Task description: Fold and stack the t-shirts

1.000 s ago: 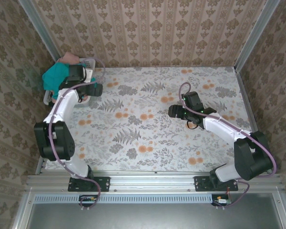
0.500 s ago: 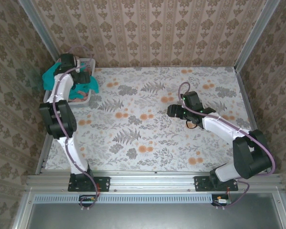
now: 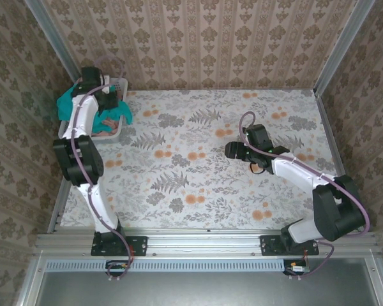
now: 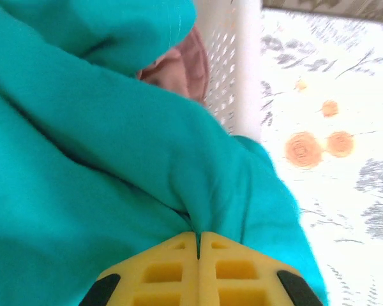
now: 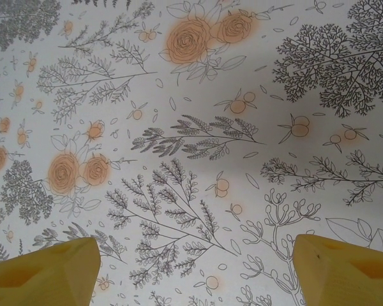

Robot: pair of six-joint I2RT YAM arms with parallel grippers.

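Teal t-shirt (image 4: pixel 115 159): one, in left end effector (image 4: pixel 198 239); pink t-shirt (image 4: pixel 179 64): one.

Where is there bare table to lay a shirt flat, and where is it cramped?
The floral tabletop is bare from the basket across to the right arm, and along the far wall. The far-left corner is crowded: basket, teal t-shirt, salmon-pink cloth and the left arm, its jaws shut on that t-shirt.

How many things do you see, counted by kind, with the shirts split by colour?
teal t-shirt: 1
pink t-shirt: 1 seen, others may lie hidden
laundry basket: 1
left gripper, shut on the teal t-shirt: 1
right gripper, open: 1
total: 5
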